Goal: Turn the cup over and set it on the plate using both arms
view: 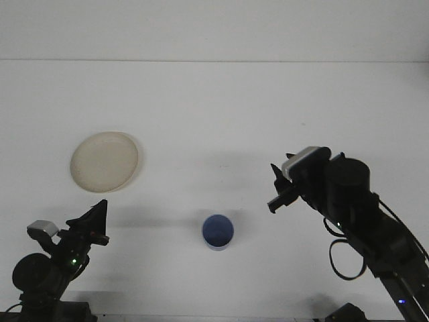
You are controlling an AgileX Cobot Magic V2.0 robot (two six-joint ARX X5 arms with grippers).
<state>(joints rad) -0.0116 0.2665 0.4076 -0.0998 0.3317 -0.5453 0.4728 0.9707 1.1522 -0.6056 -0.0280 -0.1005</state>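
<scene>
Cup [218, 231] apart from right hand [279, 193]

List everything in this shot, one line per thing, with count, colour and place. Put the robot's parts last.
cup: one, blue, upright with mouth facing up, on the table near the bottom centre, not held.
plate: one, cream, on the table at left, apart from the cup.
table: one, white, fills the view.
left gripper: one, black, bottom left, below the plate.
right gripper: one, black, right of the cup, clear of it.
</scene>
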